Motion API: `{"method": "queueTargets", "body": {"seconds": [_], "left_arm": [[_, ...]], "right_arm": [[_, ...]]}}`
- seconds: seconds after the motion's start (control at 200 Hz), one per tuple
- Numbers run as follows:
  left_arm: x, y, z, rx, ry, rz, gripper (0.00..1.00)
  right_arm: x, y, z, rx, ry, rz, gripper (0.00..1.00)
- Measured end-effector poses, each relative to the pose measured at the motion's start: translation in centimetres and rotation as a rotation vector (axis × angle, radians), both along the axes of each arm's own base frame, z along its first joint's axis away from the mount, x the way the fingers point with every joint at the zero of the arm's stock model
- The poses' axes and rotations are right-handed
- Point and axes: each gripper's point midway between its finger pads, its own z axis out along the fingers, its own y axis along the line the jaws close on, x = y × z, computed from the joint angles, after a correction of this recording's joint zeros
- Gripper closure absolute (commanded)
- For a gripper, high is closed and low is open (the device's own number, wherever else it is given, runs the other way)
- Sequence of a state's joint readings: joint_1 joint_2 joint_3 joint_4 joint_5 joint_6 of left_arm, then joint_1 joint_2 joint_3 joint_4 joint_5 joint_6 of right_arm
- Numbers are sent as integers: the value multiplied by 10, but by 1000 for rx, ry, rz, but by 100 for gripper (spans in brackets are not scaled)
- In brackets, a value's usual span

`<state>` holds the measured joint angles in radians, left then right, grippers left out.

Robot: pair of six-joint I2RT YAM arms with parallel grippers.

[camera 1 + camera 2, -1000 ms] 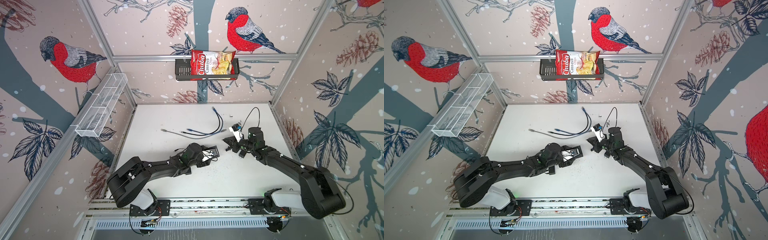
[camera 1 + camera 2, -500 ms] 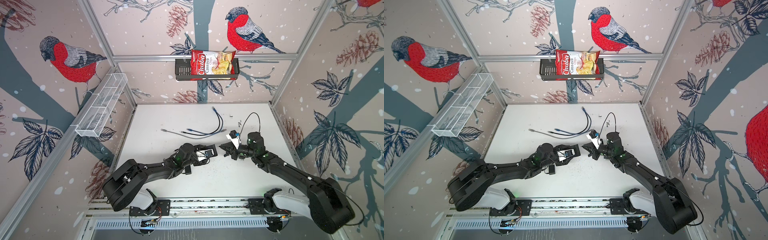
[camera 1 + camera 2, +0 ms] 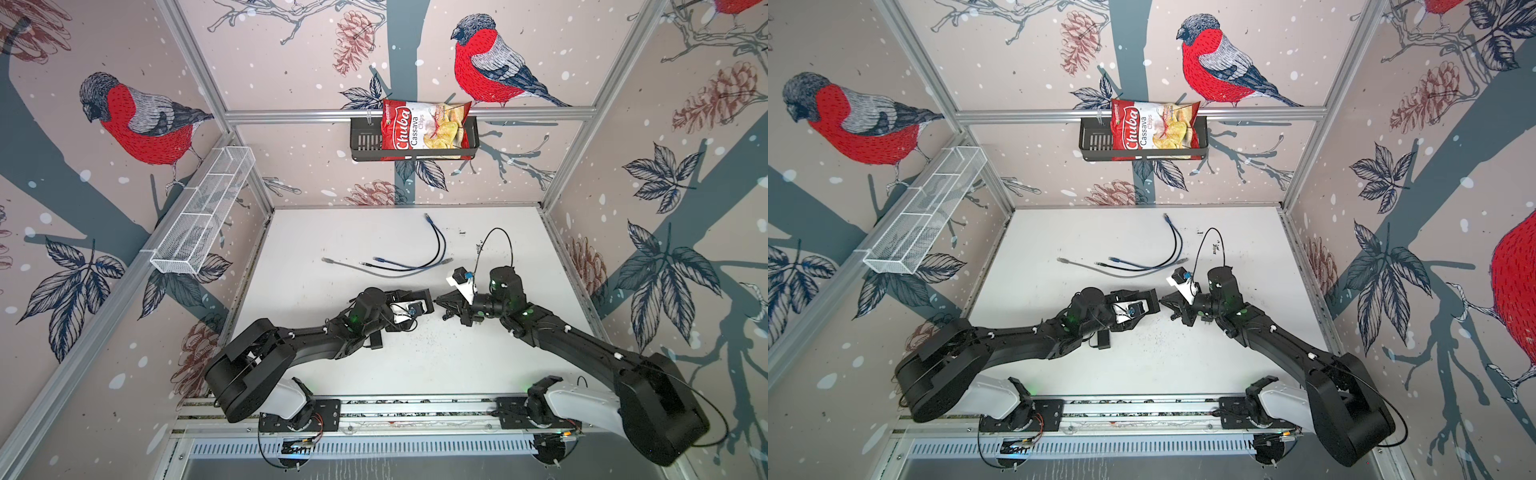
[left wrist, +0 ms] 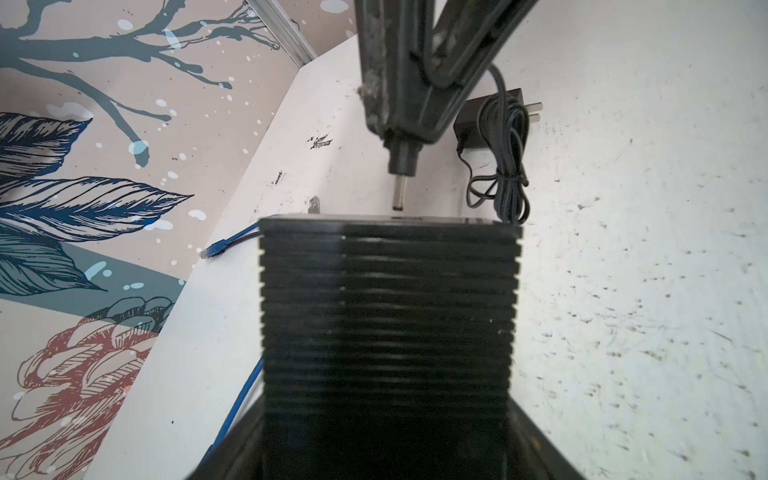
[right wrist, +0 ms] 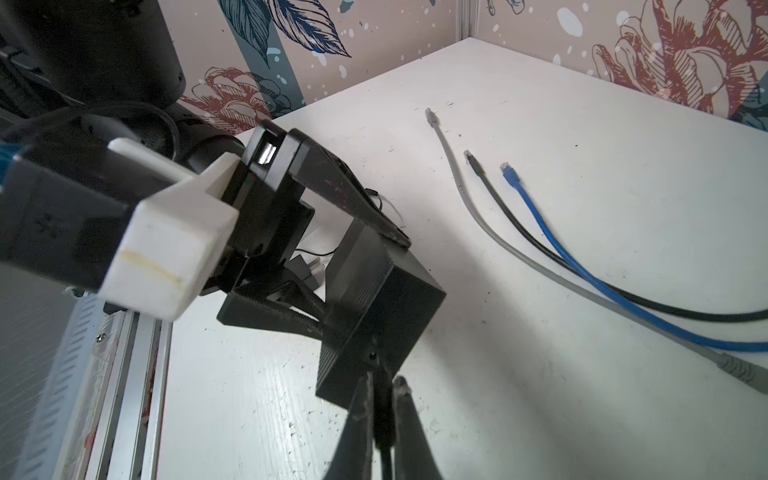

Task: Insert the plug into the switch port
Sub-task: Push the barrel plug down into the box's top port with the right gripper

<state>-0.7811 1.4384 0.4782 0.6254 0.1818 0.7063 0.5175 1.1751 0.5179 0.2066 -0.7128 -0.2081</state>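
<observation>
The two arms meet nose to nose near the middle of the white tabletop (image 3: 415, 374). The left fingers (image 5: 340, 187) stand fairly wide and clamp the switch (image 4: 386, 311), a black ribbed box, with one finger on each of two opposite sides. The box is held up in the air above the tabletop. The right fingers (image 4: 386, 62) are pinched almost together on the black body of the plug (image 4: 402, 160). It is a small round barrel plug, and its bare metal pin points straight at the end face of the switch. In the left wrist view the tip of the pin stands right at the edge of that face. Whether it touches the face or has entered the port cannot be told. In the right wrist view the tips of the right fingers come close up to the same face, and the plug's thin black cord runs back between them. A power adapter (image 4: 467, 129) with two bare prongs lies on the tabletop, and its cord is gathered in a tied bundle (image 4: 505, 174) just beside it. A grey cable (image 5: 434, 118), a black cable (image 5: 476, 164) and a blue cable (image 5: 515, 180) lie loose side by side toward the back wall, apart from both arms. On the back wall a black basket (image 3: 365, 143) holds a red chips bag (image 3: 424, 131). A white mesh basket (image 3: 203, 212) hangs on the left wall.
</observation>
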Motion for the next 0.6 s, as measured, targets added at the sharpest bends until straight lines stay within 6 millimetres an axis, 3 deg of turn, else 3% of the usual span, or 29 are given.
{"method": "queueTargets", "body": {"seconds": [0.6], "left_arm": [[3,0,3,2,-31,-7,81]], "right_arm": [[-5,3,2,9,-1,28,100]]}}
